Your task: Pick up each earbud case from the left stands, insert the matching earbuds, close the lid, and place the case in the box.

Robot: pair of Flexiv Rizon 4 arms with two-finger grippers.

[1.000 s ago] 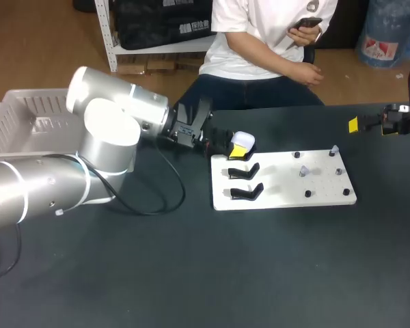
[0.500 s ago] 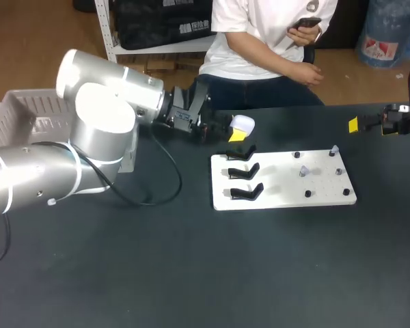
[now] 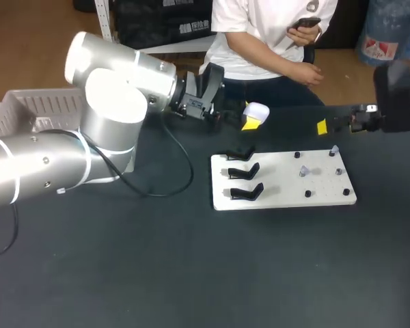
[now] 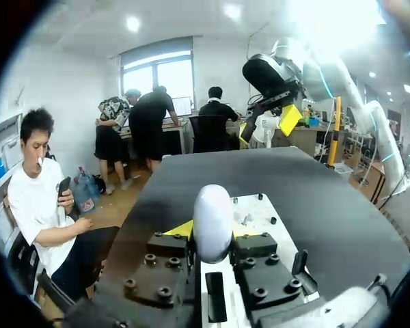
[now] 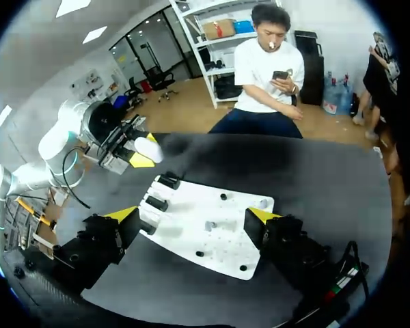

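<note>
Your right claw (image 5: 193, 217) hangs above the counter (image 5: 328, 184) with its fingers spread wide. The white board (image 5: 222, 242) lies ahead between them. Three black stands (image 5: 155, 203) line the board's edge nearest your left claw (image 5: 141, 154), which grips a white case (image 5: 149, 147) just beyond that edge.

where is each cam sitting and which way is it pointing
Head view: above and behind, looking down on the table; left arm enters left, right arm right.
Left wrist view: looks along the left gripper, shut on the earbud case, toward the right gripper.
Right wrist view: looks past the open right gripper at the white board.
All three share board and case.
</note>
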